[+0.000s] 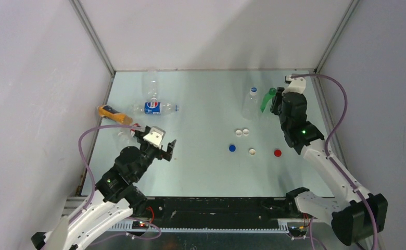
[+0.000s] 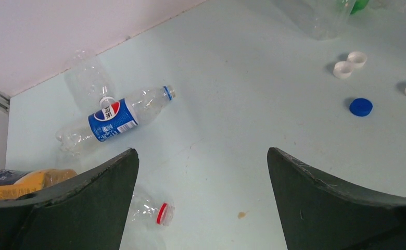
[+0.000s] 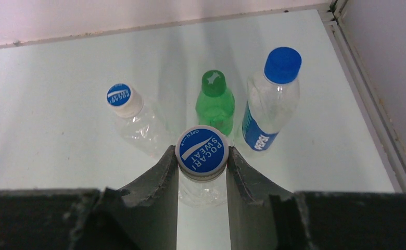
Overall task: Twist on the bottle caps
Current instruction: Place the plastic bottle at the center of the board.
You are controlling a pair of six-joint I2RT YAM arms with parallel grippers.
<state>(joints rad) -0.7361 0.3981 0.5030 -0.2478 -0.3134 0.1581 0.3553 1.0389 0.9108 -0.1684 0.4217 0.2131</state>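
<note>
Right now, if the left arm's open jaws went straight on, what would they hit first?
Probably bare table; nothing lies between the jaws of the left gripper. The blue-labelled bottle lies off to one side, the blue cap to the other.

The pale green tabletop point(image 1: 201, 156) was enclosed by white walls point(image 1: 211, 31) along its far, left and right edges. A small brown stain point(image 2: 241, 214) marked its surface.
</note>
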